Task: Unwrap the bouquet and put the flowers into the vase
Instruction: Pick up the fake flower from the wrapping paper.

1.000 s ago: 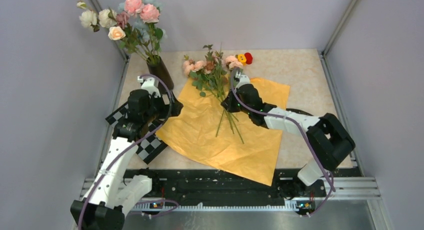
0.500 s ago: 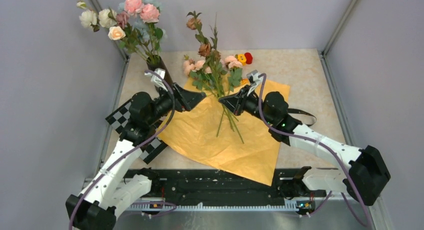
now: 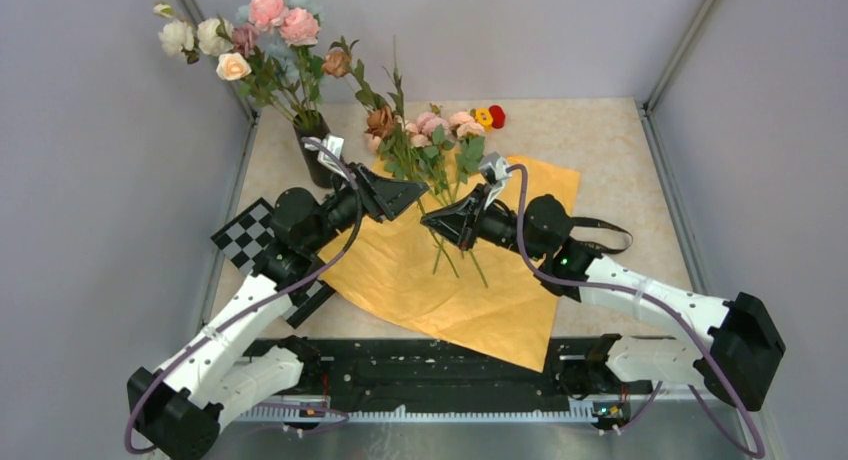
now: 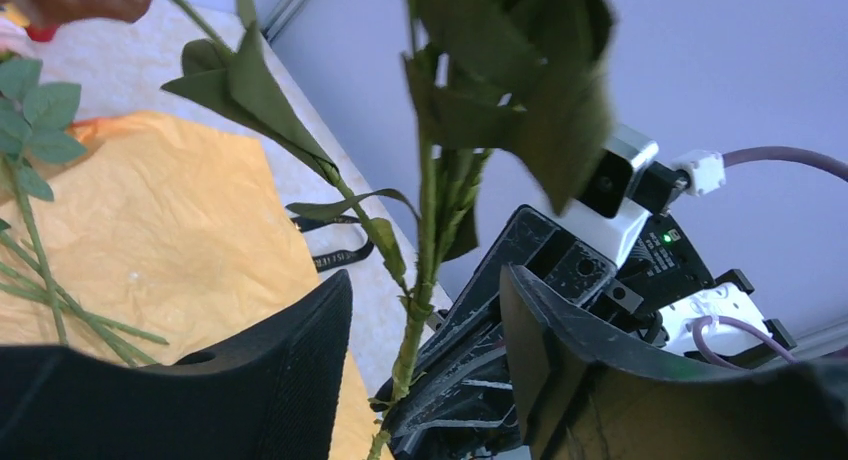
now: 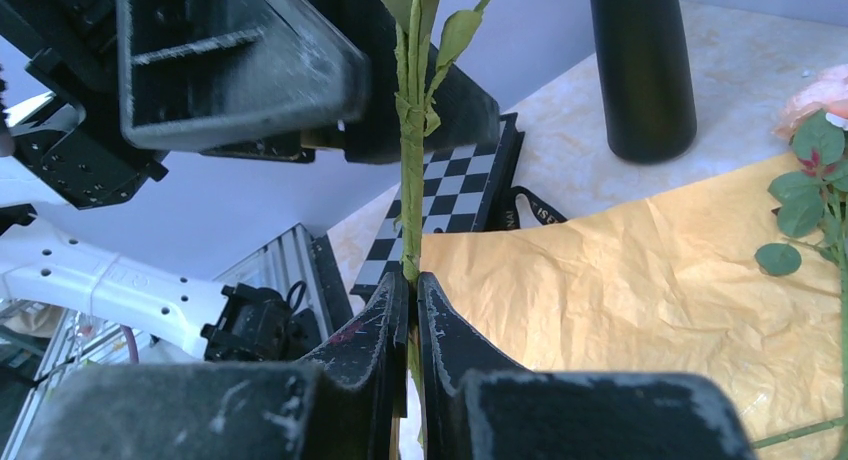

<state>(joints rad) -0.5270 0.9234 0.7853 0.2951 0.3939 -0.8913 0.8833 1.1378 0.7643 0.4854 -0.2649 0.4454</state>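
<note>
While the right gripper [image 3: 434, 220] is clenched on the stem [image 5: 411, 180] of the lifted flowers [image 3: 381, 120], holding them tilted toward the back left above the orange paper [image 3: 470, 300], the left gripper [image 3: 408, 193] has its jaws parted on either side of the same stem, higher up, with a gap at each face. Other pink flowers [image 3: 440, 128] lie on the paper. The vase [image 3: 320, 150] stands at the back left, holding a taller white-and-pink bunch [image 3: 265, 20].
</note>
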